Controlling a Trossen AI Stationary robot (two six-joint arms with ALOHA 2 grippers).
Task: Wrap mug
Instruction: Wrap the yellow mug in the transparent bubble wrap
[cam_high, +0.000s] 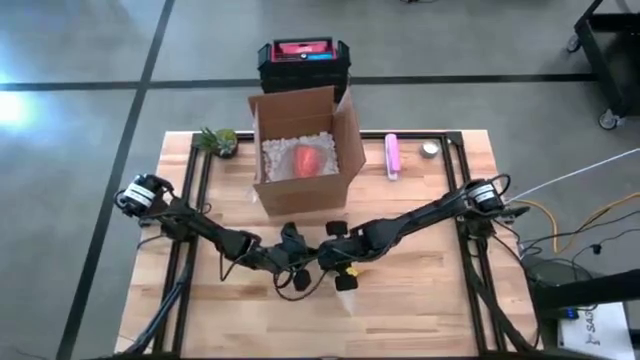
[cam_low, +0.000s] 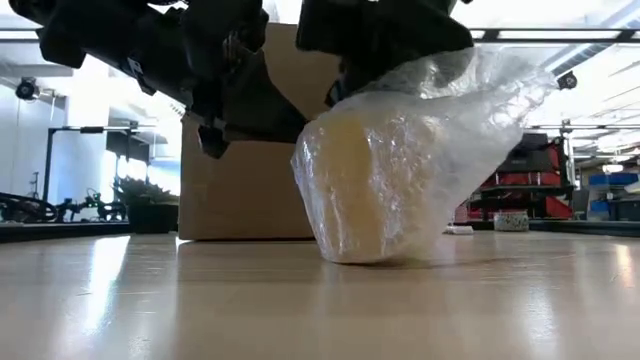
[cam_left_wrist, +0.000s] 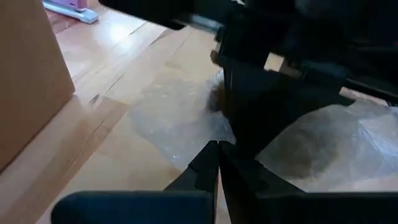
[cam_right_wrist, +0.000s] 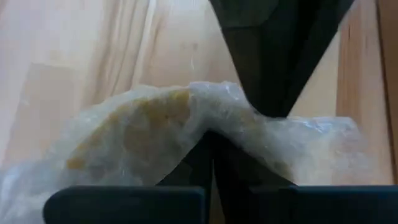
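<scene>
Wooden counter carries an open cardboard box at its far middle, and nearer, at the centre, the yellow mug stands already draped in clear bubble wrap. Above it the right end effector is pinched tight on a fold of the wrap, while the left end effector sits just left of it with its fingers pressed together, apparently empty. Wrapping looks well along, I judge, but the loose film trailing right remains to be tucked.
</scene>
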